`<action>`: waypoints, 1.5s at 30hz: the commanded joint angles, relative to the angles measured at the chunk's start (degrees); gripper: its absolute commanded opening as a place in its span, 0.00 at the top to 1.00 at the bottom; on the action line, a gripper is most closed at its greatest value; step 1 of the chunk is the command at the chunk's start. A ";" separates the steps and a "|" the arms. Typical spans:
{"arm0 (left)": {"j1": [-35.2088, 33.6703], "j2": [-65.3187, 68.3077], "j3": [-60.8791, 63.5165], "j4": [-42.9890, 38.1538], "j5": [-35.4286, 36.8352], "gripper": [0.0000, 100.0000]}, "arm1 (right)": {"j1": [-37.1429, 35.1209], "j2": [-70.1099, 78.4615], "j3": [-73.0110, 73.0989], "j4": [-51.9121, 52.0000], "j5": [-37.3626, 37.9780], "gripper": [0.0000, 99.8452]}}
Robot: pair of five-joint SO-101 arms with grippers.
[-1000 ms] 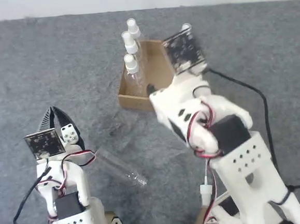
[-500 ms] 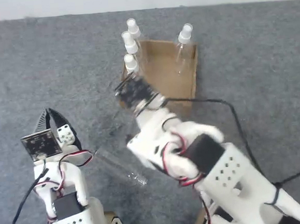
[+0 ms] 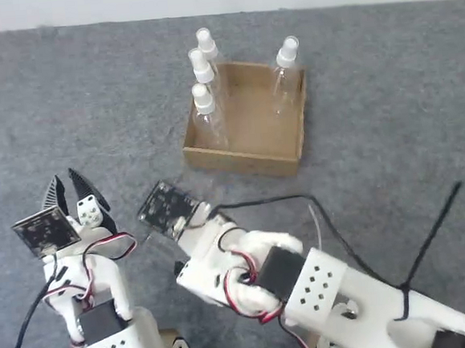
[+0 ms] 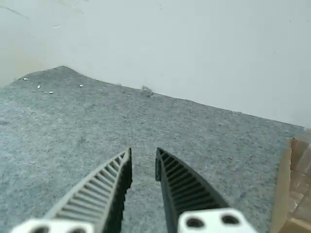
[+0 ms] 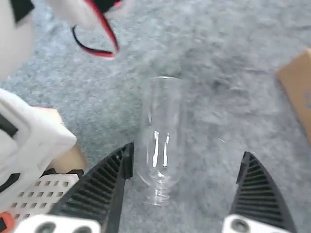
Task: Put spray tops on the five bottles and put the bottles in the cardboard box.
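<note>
At the near left, the left gripper (image 4: 143,156) is raised off the grey tabletop (image 3: 388,97), pointing toward the far wall. Its fingers (image 4: 109,189) are a narrow gap apart and hold nothing. To its right, near the middle of the scene, the right gripper (image 5: 188,153) hangs over the one bottle (image 5: 163,145) outside the box, with its fingers (image 5: 104,187) spread wide and empty. This bottle lies on its side on the tabletop, on the near side of the cardboard box (image 3: 243,159) and apart from it. Its neck is bare and open, and it sits between the spread fingers, closer to one than the other and touching neither. It looks clear, empty and smooth-walled, so it is probably light, slippery and quick to roll if it is nudged from one side only. Whether the wall is stiff or thin enough to dent cannot be told, so a gentle squeeze seems wise. The best hold is likely across the round body near its middle, which leaves the neck free for a top. Farther off and to the right, four bottles (image 3: 211,126) stand upright in the cardboard box with spray tops (image 3: 202,97) on. Three are along its left wall and one is in the far right corner.
</note>
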 commanded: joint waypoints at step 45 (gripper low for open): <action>0.00 -0.26 -1.63 -1.85 0.53 0.92 | 4.18 16.31 11.16 -26.59 0.00 0.97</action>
